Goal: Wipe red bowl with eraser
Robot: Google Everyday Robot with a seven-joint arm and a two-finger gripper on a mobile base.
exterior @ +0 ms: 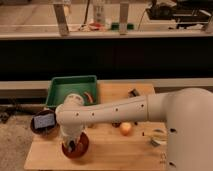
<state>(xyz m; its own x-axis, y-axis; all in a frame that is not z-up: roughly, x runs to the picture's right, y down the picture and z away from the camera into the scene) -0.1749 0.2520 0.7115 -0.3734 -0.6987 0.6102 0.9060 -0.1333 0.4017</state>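
Observation:
The red bowl (76,147) sits near the front left of the wooden table (110,155), small and round with an orange-brown inside. My white arm reaches across from the right and bends down over it. My gripper (73,145) points down into the bowl, and its dark tip sits inside the rim. The eraser is hidden from me; I cannot make it out at the gripper's tip.
A green tray (72,89) stands at the back left. A dark brown bowl (44,123) holding a blue-screened object sits at the table's left edge. An orange fruit (126,128) lies mid-table, a small dark object (133,93) at the back, a pale item (158,137) by my arm's base.

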